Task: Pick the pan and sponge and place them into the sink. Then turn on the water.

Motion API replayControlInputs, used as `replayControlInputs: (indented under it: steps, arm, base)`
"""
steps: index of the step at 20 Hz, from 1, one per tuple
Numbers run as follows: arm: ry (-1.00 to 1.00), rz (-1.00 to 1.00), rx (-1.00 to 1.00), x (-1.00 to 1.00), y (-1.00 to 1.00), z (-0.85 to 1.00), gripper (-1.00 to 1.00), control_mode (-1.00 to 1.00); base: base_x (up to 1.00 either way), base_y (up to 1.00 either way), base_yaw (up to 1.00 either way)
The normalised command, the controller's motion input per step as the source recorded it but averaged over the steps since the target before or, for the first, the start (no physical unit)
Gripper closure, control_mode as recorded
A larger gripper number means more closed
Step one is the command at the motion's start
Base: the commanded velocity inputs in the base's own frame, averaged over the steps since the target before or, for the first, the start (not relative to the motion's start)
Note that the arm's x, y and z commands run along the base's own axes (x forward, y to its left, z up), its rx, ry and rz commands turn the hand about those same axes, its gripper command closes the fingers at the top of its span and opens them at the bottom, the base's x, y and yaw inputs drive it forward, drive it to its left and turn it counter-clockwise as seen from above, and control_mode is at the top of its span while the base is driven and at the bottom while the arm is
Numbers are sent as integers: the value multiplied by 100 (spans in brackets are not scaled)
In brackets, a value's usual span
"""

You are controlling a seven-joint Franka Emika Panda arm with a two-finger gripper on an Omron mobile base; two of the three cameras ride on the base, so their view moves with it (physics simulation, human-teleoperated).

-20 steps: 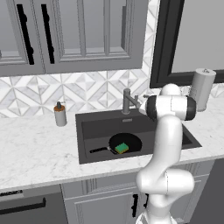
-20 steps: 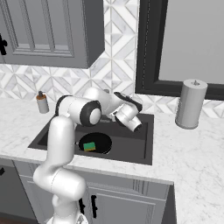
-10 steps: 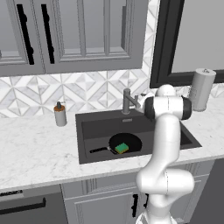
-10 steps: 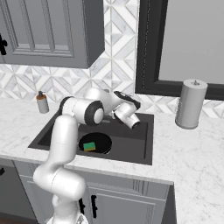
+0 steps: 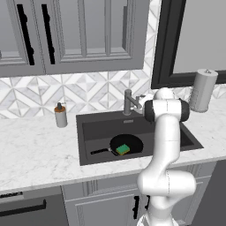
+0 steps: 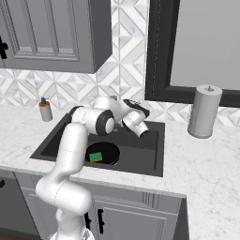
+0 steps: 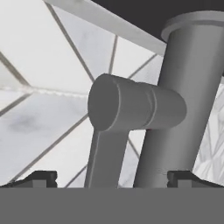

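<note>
black pan (image 5: 128,143) in sink (image 5: 90,128), green sponge (image 5: 123,149) inside

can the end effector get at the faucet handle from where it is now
Probably yes. In the hand view the faucet sits close ahead, its handle between the two spread fingertips, with nothing between them. The pan and sponge lie lower in the sink.

A black pan (image 5: 127,144) holding a green, yellow-edged sponge (image 5: 123,149) is seen in the dark grey sink (image 5: 95,132), backed by a grey faucet (image 5: 129,102) and white-grey triangle-patterned tiles (image 5: 88,95).
</note>
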Motion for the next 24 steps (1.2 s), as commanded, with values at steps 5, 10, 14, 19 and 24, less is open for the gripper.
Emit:
replayControlInputs:
  steps: [5, 10, 14, 19, 24]
  arm:
    - [0, -6, 0, 37, -10, 0, -100, -100]
    - [0, -5, 0, 32, -9, -4, -100, -100]
    - [0, -5, 0, 18, -14, -7, 100, -100]
    - [0, -2, 7, 0, -79, -9, 100, -100]
    - [0, -5, 13, 2, -99, -13, 100, -100]
  base:
    - [0, 0, 0]
    - [0, 0, 0]
    - [0, 0, 0]
    - [0, 0, 0]
    - [0, 0, 0]
